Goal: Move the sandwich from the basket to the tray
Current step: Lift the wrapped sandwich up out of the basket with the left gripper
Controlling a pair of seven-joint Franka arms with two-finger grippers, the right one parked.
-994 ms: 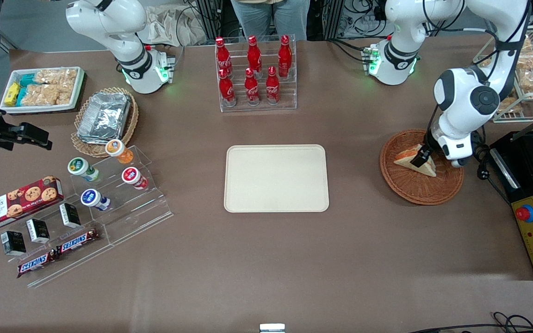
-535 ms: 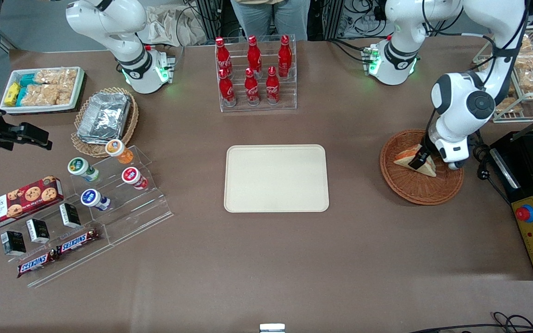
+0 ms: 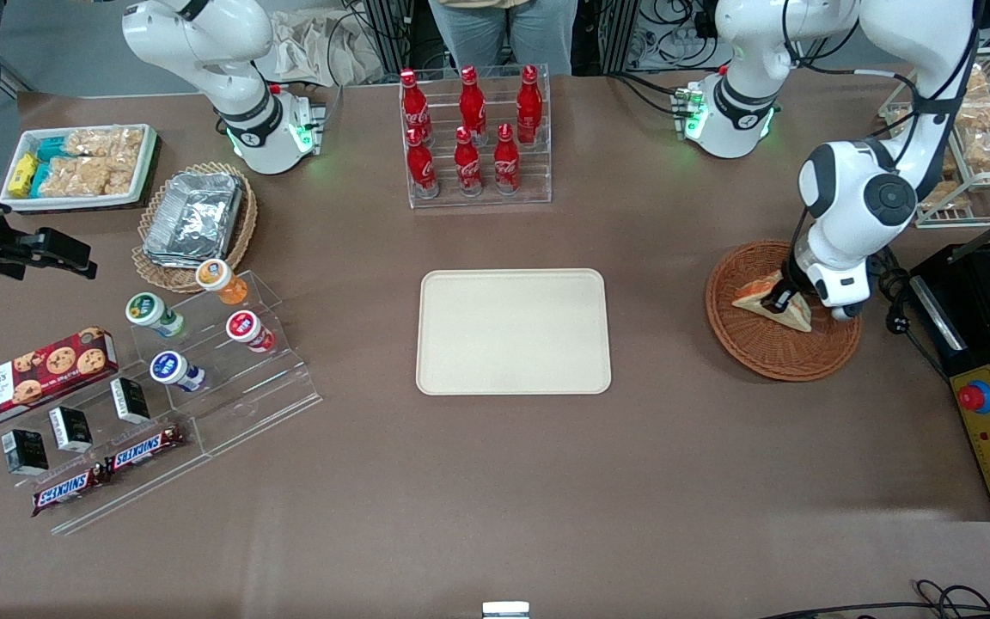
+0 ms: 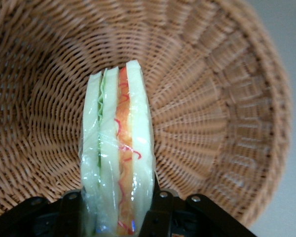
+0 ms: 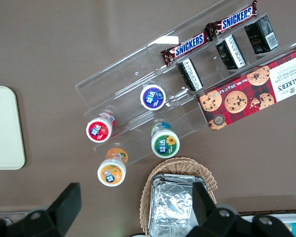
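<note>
The gripper (image 3: 780,298) is clamping the sandwich (image 3: 772,303) between both fingers (image 4: 160,213), inside the basket (image 3: 770,352) at the right of the front frame; the tray (image 3: 513,332) is lying at frame centre, well apart

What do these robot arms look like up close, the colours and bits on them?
Glossy white rounded shells with dark grey round joint caps. Black cables run along the working arm. Its gripper, over the basket, has black fingers. Green lights glow at both bases.
</note>
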